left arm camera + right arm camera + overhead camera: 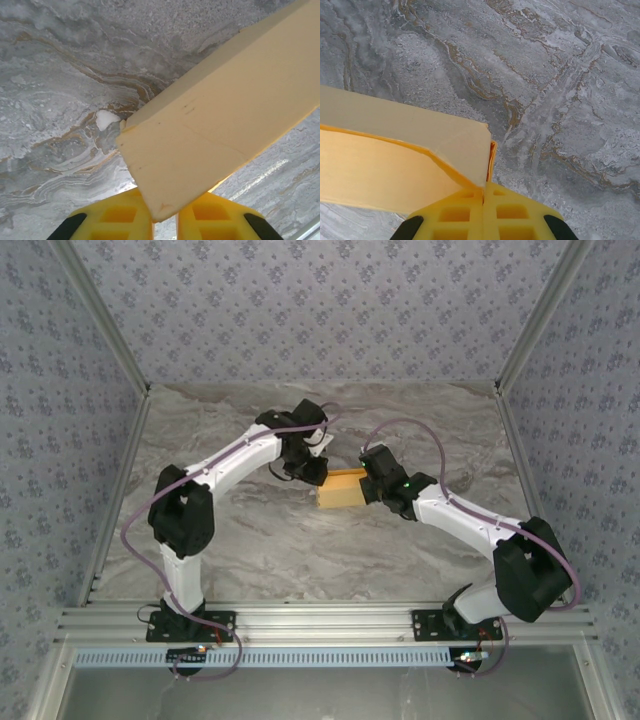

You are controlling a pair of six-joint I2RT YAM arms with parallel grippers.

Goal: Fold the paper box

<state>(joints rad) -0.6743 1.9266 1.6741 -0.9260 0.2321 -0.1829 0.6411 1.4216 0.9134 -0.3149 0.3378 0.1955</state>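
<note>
The right gripper [484, 194] sits at the bottom centre of the frame, its 2 yellow fingers [455, 215] pressed together on a thin edge of the box [395, 150]. The yellow-orange box stretches from there to the left edge. Grey marbled table [560, 75] lies across the top and right.

The yellow-orange card paper box [340, 492] is lying mid-way on the marbled stone surface [300, 560]. The left fingers [314, 474] are sitting at its left end, and the right fingers [368, 486] at its right end.
</note>
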